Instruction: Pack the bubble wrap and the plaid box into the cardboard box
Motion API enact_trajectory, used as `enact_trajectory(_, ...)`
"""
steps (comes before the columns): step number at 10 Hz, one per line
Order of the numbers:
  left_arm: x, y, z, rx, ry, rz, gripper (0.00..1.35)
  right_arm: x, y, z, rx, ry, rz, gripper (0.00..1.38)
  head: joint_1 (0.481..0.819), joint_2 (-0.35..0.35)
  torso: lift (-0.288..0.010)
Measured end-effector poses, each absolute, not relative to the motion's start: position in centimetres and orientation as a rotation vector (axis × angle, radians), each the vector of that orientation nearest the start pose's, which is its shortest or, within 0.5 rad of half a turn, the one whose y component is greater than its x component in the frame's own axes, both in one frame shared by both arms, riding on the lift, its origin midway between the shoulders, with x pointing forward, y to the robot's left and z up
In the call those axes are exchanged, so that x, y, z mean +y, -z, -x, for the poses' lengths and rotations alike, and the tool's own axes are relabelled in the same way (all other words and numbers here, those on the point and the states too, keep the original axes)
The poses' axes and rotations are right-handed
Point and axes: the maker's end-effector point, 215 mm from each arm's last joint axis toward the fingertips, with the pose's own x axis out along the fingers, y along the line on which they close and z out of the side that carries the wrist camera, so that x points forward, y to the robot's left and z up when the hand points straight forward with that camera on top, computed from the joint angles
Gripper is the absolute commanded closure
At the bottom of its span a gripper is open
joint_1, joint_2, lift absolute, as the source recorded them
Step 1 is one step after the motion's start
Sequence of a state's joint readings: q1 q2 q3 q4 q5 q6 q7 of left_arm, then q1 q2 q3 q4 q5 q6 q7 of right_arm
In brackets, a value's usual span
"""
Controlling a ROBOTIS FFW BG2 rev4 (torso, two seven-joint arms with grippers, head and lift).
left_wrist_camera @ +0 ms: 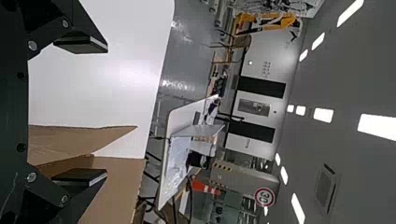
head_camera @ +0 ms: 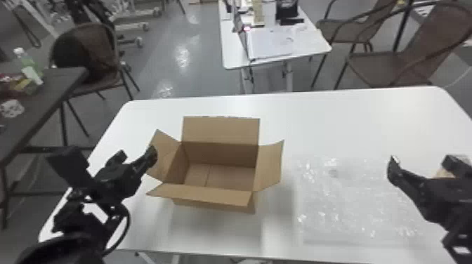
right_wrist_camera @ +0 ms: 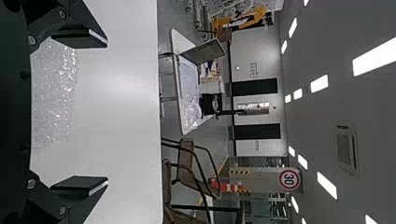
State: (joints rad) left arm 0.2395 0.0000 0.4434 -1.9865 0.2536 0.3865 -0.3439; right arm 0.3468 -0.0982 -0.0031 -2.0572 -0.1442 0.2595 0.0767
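Far to the left of the cardboard box (head_camera: 219,154), a dark table (head_camera: 58,87) is seen, a bottle (head_camera: 28,65) standing on it, and beyond the box on that same side a brown chair (head_camera: 102,49) is glimpsed. Now, just left of the box, the left gripper (head_camera: 137,155) is held by the left flap, its two fingers spread well apart with nothing pinched between them; whether the flap is touched cannot be told. And here's the box itself, set upright on the white table (head_camera: 333,119), all four flaps folded outward, its inside bottom bared and crossed by a seam. Beyond the box, slightly to its right, a smaller white table (head_camera: 230,56) is seen, loaded with assorted items. Right of the box, the bubble wrap (head_camera: 351,200) is laid flat on the tabletop, clear and crinkled, a gap being left between it and the right flap. Farther right of the box, the right gripper (head_camera: 421,163) is held above the wrap's right side, its fingers parted wide, nothing gripped; behind it, a tan patch (head_camera: 444,172) is partly hidden and can't be identified. Beyond the box to the right, two brown armchairs (head_camera: 426,45) are seen.
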Motion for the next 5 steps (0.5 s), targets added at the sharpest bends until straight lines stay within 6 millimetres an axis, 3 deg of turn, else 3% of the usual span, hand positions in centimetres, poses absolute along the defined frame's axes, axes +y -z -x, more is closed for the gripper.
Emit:
enact_trajectory(3,36.7,34.4,-49.4,0.143,0.011,0.230,0.49,-21.6,33.8,-49.2,0.128,-0.132,-0.050,0.24,0.695,0.169,-0.121)
enact_trajectory(5,36.6,34.7,-49.3,0.148,0.013,0.237,0.79,-21.6,33.8,-49.2,0.129,-0.132,-0.050,0.24,0.695,0.168,-0.121)
